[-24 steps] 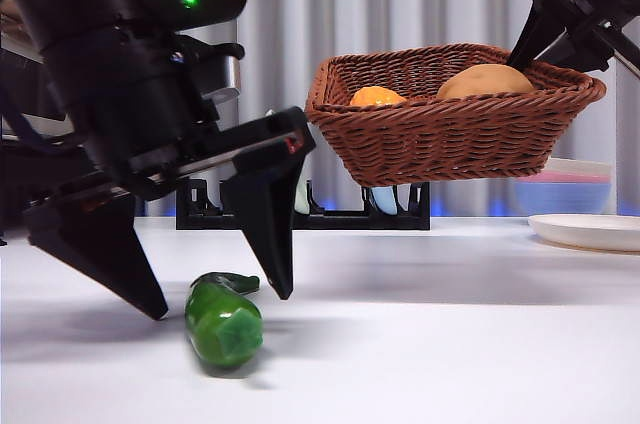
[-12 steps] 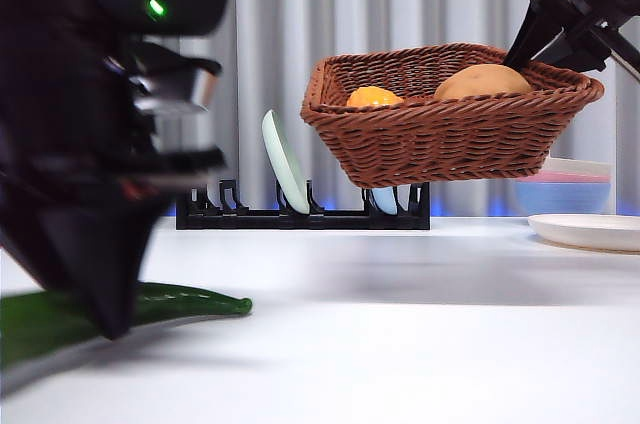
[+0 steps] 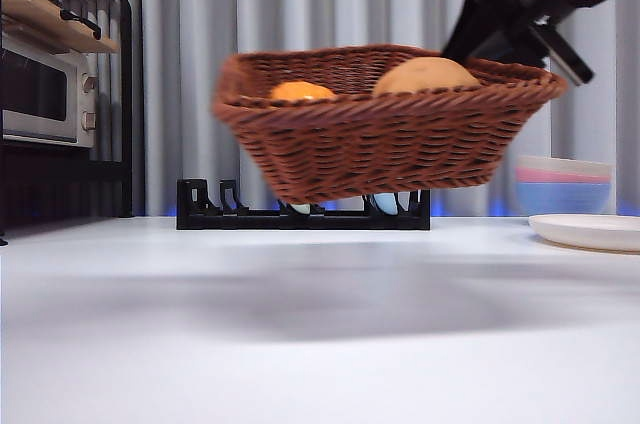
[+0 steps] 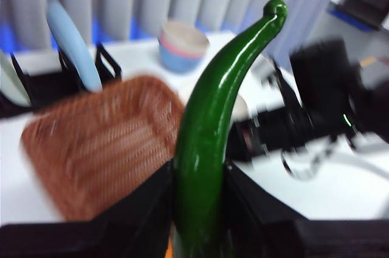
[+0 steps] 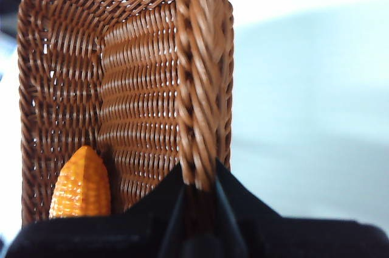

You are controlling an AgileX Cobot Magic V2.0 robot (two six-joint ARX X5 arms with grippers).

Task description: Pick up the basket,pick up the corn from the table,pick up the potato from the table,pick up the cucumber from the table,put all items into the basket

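My right gripper (image 5: pixel 197 188) is shut on the braided rim of the brown wicker basket (image 5: pixel 140 81) and holds it in the air. In the front view the basket (image 3: pixel 380 149) hangs above the white table (image 3: pixel 320 344), with the right gripper (image 3: pixel 500 19) on its far right rim. The orange-yellow corn (image 3: pixel 300 91) and the tan potato (image 3: pixel 425 74) lie inside it; the corn also shows in the right wrist view (image 5: pixel 81 185). My left gripper (image 4: pixel 197 179) is shut on the glossy green cucumber (image 4: pixel 209 124), which stands up between the jaws above the blurred basket (image 4: pixel 103 148). The left arm is out of the front view.
A black dish rack (image 3: pixel 300 214) with plates stands at the back of the table. Stacked bowls (image 3: pixel 563 184) and a white plate (image 3: pixel 590 231) are at the right. A microwave (image 3: pixel 45 94) on a dark shelf is at the far left.
The left arm has risen out of the front view, taking the cucumber off the table. The basket has moved to the left with the corn and potato in it.
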